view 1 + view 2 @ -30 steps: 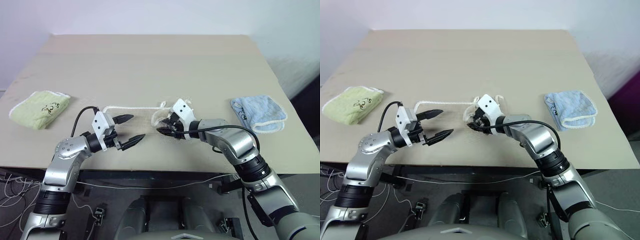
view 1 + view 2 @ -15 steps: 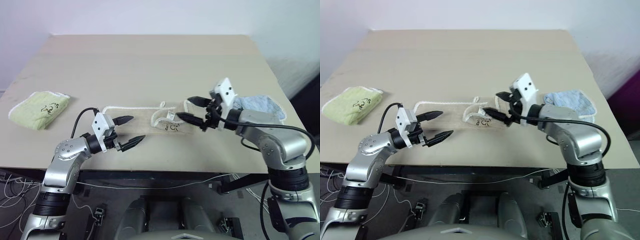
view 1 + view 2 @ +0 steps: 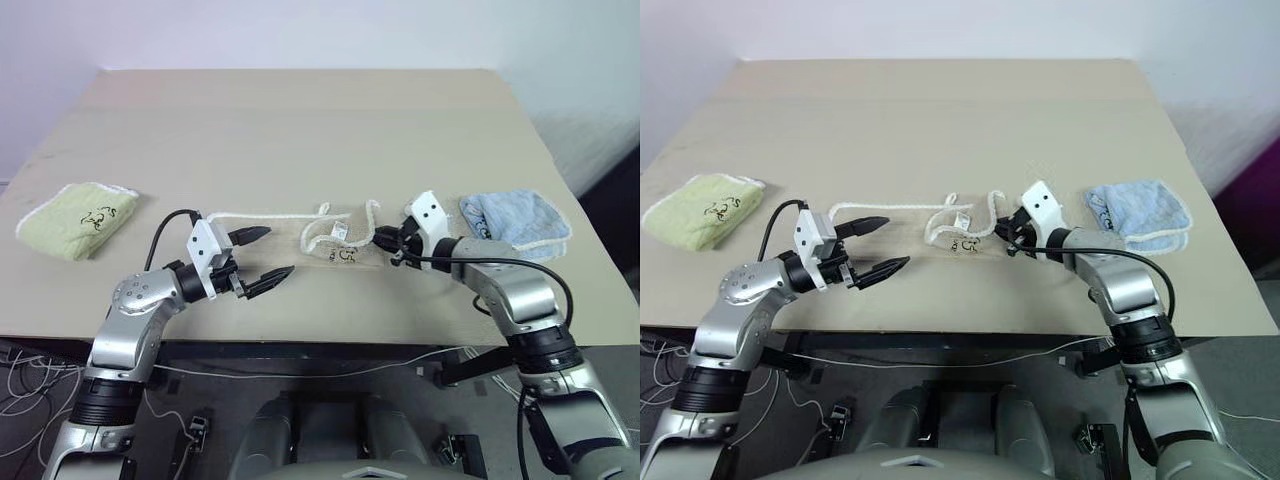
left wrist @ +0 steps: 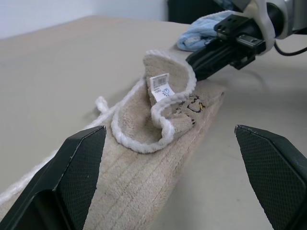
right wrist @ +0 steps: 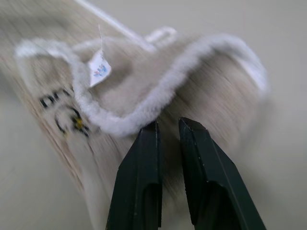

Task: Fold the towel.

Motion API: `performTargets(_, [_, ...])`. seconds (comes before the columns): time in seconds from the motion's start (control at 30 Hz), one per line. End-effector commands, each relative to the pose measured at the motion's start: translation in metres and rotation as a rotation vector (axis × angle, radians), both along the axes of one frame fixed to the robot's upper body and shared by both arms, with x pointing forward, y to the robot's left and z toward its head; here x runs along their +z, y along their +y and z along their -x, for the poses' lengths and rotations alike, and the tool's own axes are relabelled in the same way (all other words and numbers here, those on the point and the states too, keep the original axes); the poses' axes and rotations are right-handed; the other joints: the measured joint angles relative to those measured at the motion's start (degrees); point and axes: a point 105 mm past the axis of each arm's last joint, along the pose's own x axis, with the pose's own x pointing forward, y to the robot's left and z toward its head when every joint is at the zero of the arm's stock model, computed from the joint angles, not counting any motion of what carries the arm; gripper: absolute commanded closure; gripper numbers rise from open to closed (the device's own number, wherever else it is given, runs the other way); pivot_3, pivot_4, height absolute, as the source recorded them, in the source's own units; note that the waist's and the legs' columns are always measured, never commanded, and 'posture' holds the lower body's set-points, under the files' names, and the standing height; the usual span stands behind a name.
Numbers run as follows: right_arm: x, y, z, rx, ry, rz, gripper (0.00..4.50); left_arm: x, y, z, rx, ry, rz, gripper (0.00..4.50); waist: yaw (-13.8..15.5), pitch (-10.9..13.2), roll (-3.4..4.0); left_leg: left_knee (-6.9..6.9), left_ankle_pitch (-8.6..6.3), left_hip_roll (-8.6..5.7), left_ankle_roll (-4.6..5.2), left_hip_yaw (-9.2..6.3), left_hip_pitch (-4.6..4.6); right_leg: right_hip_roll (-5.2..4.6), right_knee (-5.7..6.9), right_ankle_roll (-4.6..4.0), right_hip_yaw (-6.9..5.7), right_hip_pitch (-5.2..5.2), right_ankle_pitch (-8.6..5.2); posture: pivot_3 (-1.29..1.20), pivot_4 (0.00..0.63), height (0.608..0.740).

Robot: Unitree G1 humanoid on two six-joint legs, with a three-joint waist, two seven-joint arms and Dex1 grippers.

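The beige towel [image 3: 340, 245] lies along the table's front between my two grippers, its white corded edging curled up in a loose fold with a small tag and dark logo [image 4: 165, 91]. My right gripper [image 3: 380, 238] is at the towel's right end. Its fingers [image 5: 144, 158] are drawn almost together at the white edging, touching the raised cloth. My left gripper [image 3: 280, 251] is open and hangs just above the towel's left part, its fingers wide apart with nothing between them. The left wrist view shows the right gripper [image 4: 194, 60] against the towel's curled corner.
A folded light green towel [image 3: 75, 217] lies at the table's left. A folded light blue towel [image 3: 515, 225] lies at the right, just beyond my right wrist. The table's front edge [image 3: 330, 335] runs close below both grippers.
My right gripper left the towel's middle, swung right while open, then came down and closed at the towel's right end. The bunched cloth now lies more spread out. The left gripper stayed put.
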Motion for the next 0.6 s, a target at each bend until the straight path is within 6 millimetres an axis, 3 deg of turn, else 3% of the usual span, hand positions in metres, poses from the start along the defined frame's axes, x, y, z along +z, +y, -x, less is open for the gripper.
performTargets(0.03, [0.021, 0.014, -0.006, 0.048, -0.080, -0.019, 3.83, 0.010, 0.004, 0.003, 0.012, -0.035, 0.006, 0.00, 0.0, 0.0, 0.00, 0.00, 0.00, 0.00, 0.00, 0.00, 0.00, 0.00, 0.00, 0.00, 0.00, 0.00, 0.00, 0.00, 0.150, 0.740])
performTargets(0.27, [0.026, 0.040, -0.019, 0.091, -0.104, -0.026, 3.83, 0.009, 0.006, 0.006, 0.033, -0.030, 0.008, 0.00, 0.1, 0.0, 0.00, 0.00, 0.00, -0.01, 0.00, 0.00, 0.00, -0.03, 0.00, 0.00, 0.00, 0.00, 0.00, 0.00, 0.150, 0.740])
performTargets(0.43, [0.002, 0.052, -0.035, 0.065, -0.058, -0.004, 3.83, 0.008, 0.007, 0.007, 0.048, -0.028, 0.012, 0.00, 0.0, 0.0, 0.00, -0.02, 0.00, -0.01, -0.01, 0.00, 0.00, 0.01, 0.00, -0.01, 0.00, -0.02, 0.00, 0.00, 0.150, 0.740])
performTargets(0.6, [-0.020, 0.062, -0.029, 0.116, -0.006, 0.028, 3.83, 0.007, 0.010, 0.010, 0.070, -0.023, 0.016, 0.00, -0.1, 0.0, 0.02, -0.02, 0.00, -0.03, -0.01, 0.00, 0.00, 0.03, 0.01, -0.01, 0.00, -0.03, 0.01, 0.00, 0.150, 0.740])
